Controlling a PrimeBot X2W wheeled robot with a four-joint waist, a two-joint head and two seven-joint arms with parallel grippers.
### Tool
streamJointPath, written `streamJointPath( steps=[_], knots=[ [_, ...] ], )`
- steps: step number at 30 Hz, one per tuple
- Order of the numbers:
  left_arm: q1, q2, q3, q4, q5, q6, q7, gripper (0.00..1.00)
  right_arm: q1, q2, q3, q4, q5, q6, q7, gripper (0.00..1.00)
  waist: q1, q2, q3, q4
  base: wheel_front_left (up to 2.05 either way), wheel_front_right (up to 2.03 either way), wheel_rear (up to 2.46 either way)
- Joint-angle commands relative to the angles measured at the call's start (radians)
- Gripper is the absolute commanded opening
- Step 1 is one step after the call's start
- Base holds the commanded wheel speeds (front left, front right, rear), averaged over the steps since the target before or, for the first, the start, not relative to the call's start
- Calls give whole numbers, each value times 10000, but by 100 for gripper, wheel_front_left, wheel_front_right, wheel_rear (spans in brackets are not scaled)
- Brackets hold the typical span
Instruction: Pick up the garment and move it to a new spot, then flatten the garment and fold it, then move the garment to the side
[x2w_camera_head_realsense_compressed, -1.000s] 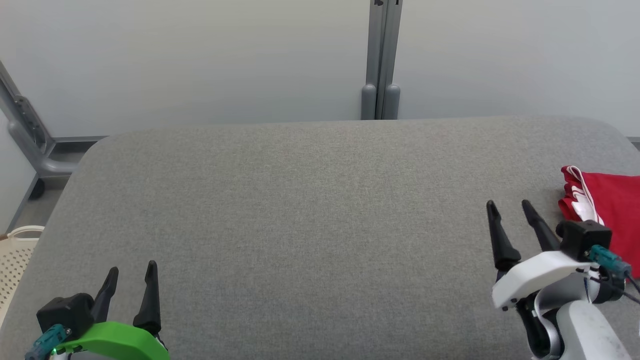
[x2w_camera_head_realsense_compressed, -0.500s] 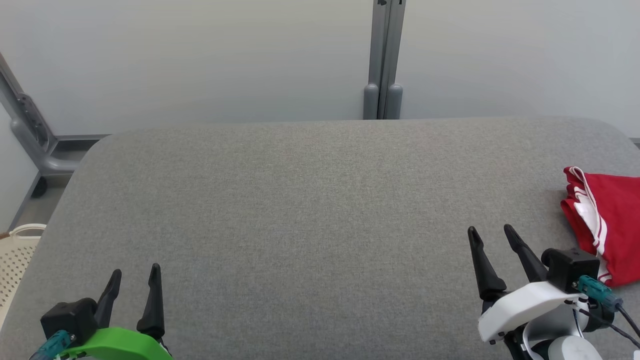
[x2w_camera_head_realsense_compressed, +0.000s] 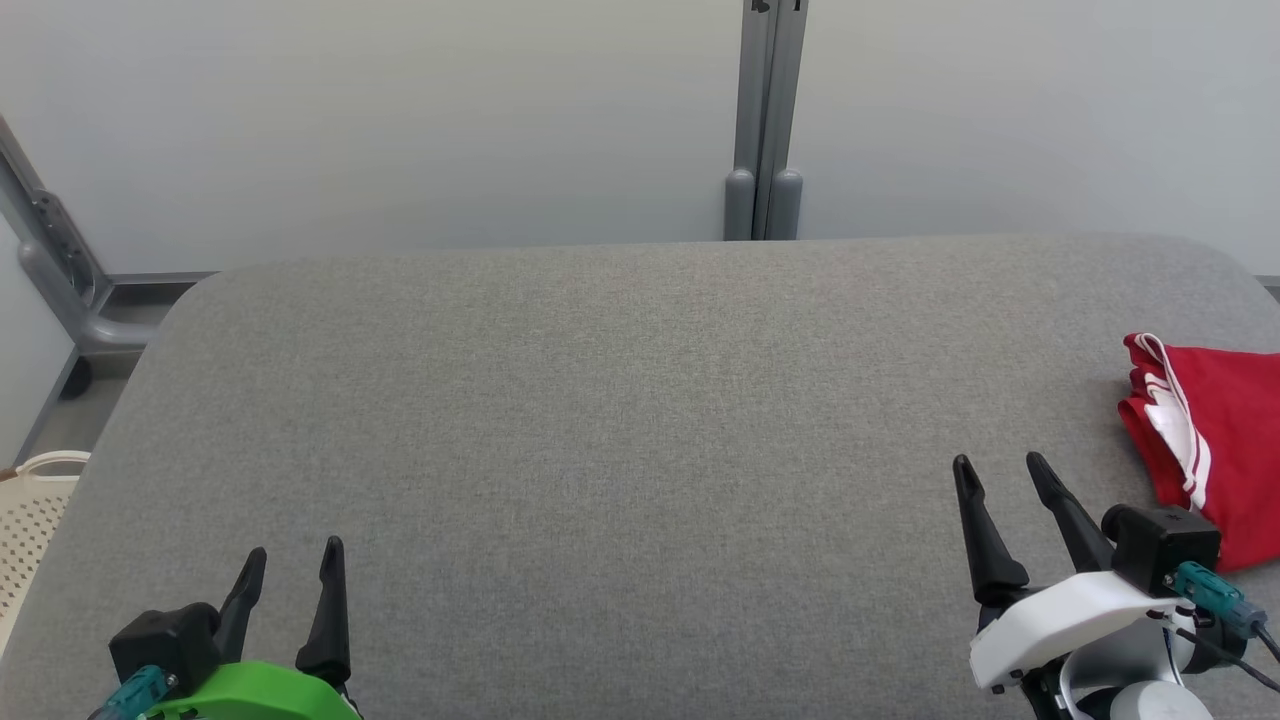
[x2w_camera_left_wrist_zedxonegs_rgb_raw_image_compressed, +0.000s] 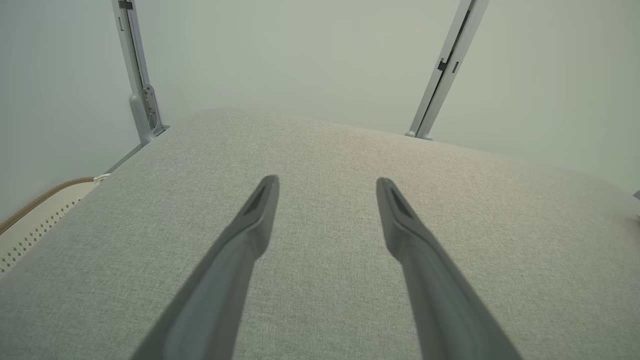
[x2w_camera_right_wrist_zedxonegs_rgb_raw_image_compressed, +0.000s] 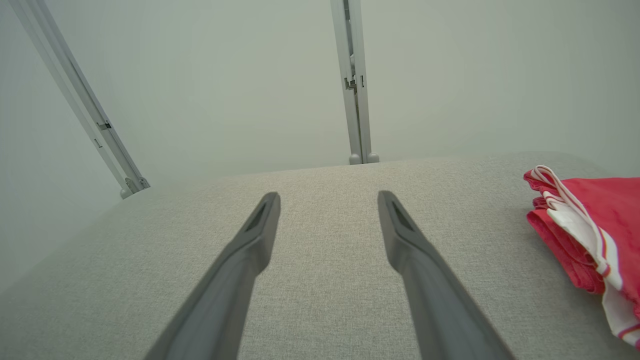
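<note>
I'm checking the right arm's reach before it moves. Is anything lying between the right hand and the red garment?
Nothing visible does. The open right hand hovers over the grey padded surface. The red garment lies just to its right, near the surface's right edge and apart from it, with bare padding between them.

Left gripper (x2w_camera_left_wrist_zedxonegs_rgb_raw_image_compressed: 326, 181) spread wide over the grey fabric surface (x2w_camera_left_wrist_zedxonegs_rgb_raw_image_compressed: 500, 225).
Its two dark fingers (x2w_camera_left_wrist_zedxonegs_rgb_raw_image_compressed: 250, 235) rise from the bottom edge, tips well apart, fabric showing in the gap. A pale wall (x2w_camera_left_wrist_zedxonegs_rgb_raw_image_compressed: 300, 50) spans the top, with a grey post (x2w_camera_left_wrist_zedxonegs_rgb_raw_image_compressed: 137, 75) at upper left and a second post (x2w_camera_left_wrist_zedxonegs_rgb_raw_image_compressed: 445, 70) at upper right. A cream perforated basket (x2w_camera_left_wrist_zedxonegs_rgb_raw_image_compressed: 35, 220) sits at the left edge.
</note>
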Motion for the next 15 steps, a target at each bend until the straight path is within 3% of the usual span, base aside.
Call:
streamJointPath(
  steps=[1,15],
  knots=[
    [4,-32,-2,-2,52,-3,-66,100,102,-5,-18,-51,54,-8,-57,100,1,0,-1,-3,0,0,0],
    [-146,2,-135,17,143,-10,-3,100,134,-4,-117,13,159,-8,-96,100,1,0,-1,65,0,0,0]
  ],
)
